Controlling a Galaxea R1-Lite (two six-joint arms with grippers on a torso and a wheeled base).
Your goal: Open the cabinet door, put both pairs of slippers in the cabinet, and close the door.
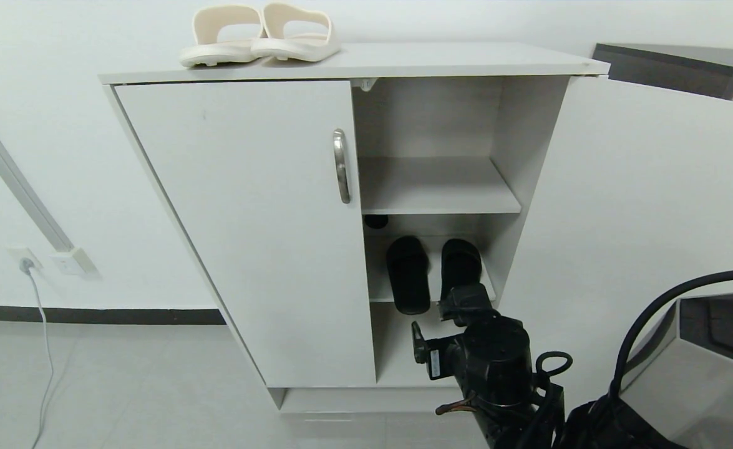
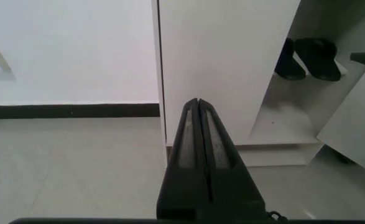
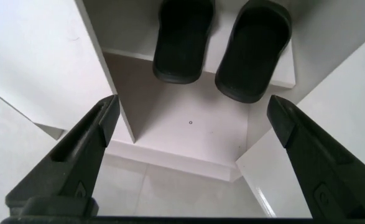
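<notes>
left gripper (image 2: 198,106), clenched on nothing, points at the foot of the closed left door (image 1: 241,231), low over the floor. at 11 o'clock in the head view, the cream slippers (image 1: 260,34) lie side by side, soles down, on top of the cabinet (image 1: 466,59), near its front edge and outside the storage space. the handle (image 1: 340,166) runs upright along the left door's inner edge. at 3 o'clock of the handle, the open bay shows a bare upper shelf (image 1: 438,187). at 6 o'clock of that shelf, the black slippers (image 1: 408,274) sit as a pair on the middle shelf, their near ends overhanging its front edge a little. right gripper (image 3: 193,109), released and spread wide, holds nothing and hovers just in front of the black pair, at their 6 o'clock. at 3 o'clock of the bay, the right door (image 1: 640,199) stands wide open. judged stage: door opened, 1 of 2 pairs stowed, cream pair not yet taken. the next move calls for raising an arm to the cabinet top, gripping the cream pair, and carrying it down to the bare upper shelf; closing the right door comes last.
</notes>
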